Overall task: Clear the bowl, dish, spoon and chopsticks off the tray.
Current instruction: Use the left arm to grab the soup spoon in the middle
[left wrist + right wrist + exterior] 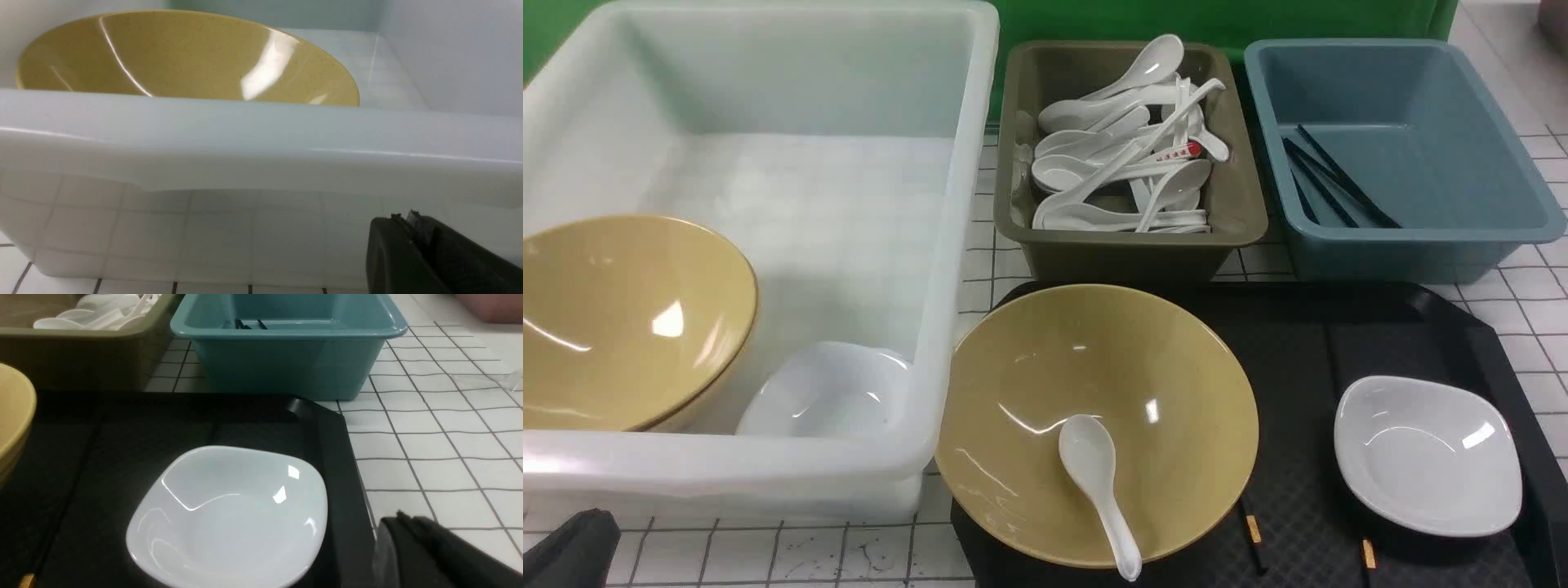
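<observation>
The black tray [1290,343] lies at the front right. On its left part stands the tan bowl [1111,367], and the white spoon [1094,482] rests inside it with its handle over the near rim. The small white dish [1427,453] sits on the tray's right part. Of the chopsticks [1252,529] the gold-banded ends and parts of the dark shafts show, near the tray's front edge. My left gripper [404,218] is shut and empty, low in front of the white tub, and shows dark at the front view's bottom left corner [572,547]. My right gripper [398,518] is shut and empty beside the tray's right rim, near the dish [229,514].
The big translucent white tub [964,163] at the left holds another tan bowl [621,318] and a white dish [825,392]. At the back, an olive bin [1127,241] holds several white spoons and a blue bin [1421,245] holds black chopsticks. The tabletop is white tile.
</observation>
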Controlling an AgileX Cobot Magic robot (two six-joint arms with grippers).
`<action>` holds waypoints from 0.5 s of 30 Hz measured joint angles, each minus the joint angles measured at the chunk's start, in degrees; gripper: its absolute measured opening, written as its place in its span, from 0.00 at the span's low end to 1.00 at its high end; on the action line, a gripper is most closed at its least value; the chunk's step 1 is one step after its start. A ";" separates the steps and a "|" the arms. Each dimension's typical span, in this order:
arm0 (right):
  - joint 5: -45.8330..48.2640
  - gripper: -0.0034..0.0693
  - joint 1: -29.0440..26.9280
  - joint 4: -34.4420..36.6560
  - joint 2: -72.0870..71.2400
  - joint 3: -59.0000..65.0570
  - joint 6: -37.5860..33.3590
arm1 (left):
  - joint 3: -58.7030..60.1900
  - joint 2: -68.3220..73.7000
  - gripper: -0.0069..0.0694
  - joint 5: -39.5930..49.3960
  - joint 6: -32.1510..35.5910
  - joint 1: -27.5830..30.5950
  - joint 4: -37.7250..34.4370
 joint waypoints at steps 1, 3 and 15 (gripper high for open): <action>0.00 0.11 0.00 0.00 0.00 0.00 0.00 | 0.00 0.00 0.08 0.00 0.00 0.00 0.00; 0.00 0.11 0.00 0.00 0.00 0.00 0.00 | 0.00 0.00 0.08 0.00 0.00 0.00 0.00; 0.00 0.12 0.00 0.00 0.00 0.00 0.00 | 0.00 0.00 0.08 0.00 0.62 0.00 1.75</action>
